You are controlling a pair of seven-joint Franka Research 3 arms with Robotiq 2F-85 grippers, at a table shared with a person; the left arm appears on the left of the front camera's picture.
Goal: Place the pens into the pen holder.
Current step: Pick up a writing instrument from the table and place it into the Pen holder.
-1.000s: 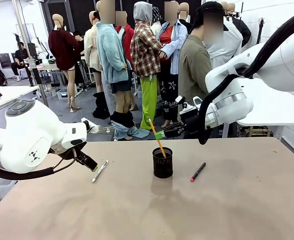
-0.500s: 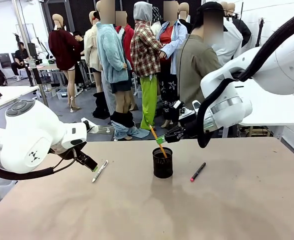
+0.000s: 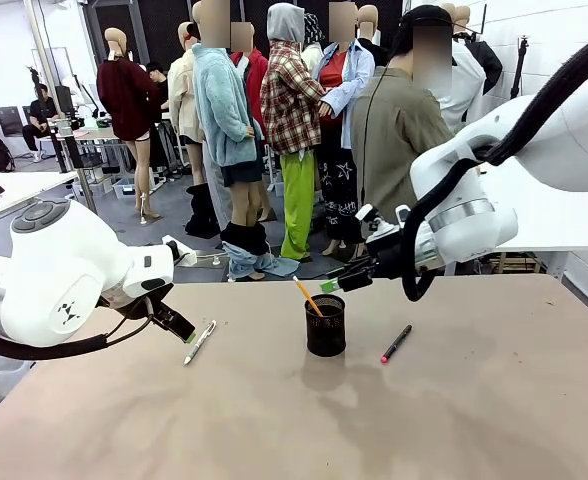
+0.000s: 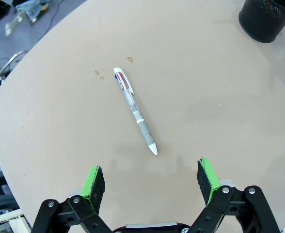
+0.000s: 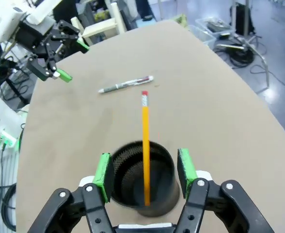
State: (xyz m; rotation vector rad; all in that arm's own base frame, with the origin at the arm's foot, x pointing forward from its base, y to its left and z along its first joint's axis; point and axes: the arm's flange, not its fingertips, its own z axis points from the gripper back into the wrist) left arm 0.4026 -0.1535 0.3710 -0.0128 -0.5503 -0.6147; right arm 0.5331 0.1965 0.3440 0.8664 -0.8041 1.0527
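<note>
right end effector (image 5: 145, 167) apart, clear of pencil (image 5: 145, 141) in pen holder (image 5: 163, 204), left end effector (image 4: 150, 177) apart, empty

Right gripper (image 5: 145, 174) stands parted astride the black metal-mesh cylindrical cup (image 5: 128, 170); the yellow-orange wooden pencil (image 5: 145, 131) stands inside, red eraser up, clear of both pads. Beyond, a white-and-grey pen (image 5: 125, 84) lies near the tan table's (image 5: 220, 126) far edge.

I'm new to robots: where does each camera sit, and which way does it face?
Front: fixed between the visible white arms, facing across the tan table.
Left wrist: looks down at the white ballpoint pen; open left gripper.
Right wrist: looks down into the black mesh cup holding a yellow pencil; open right gripper.
Shared: pen, cup.
</note>
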